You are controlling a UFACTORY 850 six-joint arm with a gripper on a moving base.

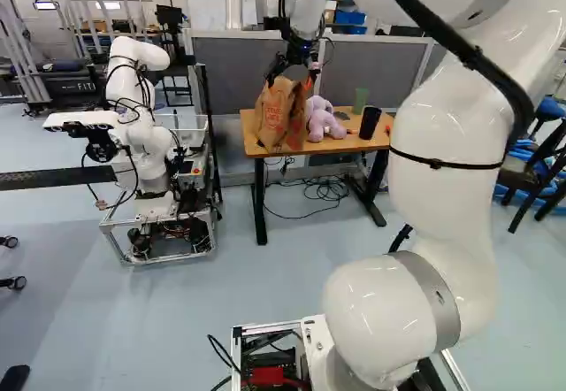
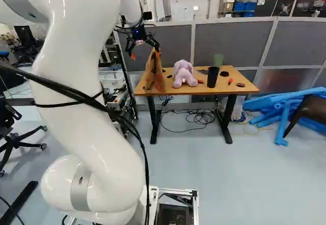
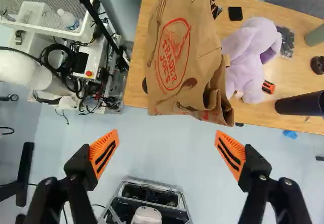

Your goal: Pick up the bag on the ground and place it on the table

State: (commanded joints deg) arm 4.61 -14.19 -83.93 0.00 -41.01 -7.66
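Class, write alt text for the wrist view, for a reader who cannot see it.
A brown paper bag rests on a wooden table ahead of the open black gripper. Beside the bag are a lilac plush toy and a dark cup.

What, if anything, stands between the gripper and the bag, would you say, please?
Nothing visible does: the bag is on the table, ahead of the open gripper, with the toy beside the bag, not between.
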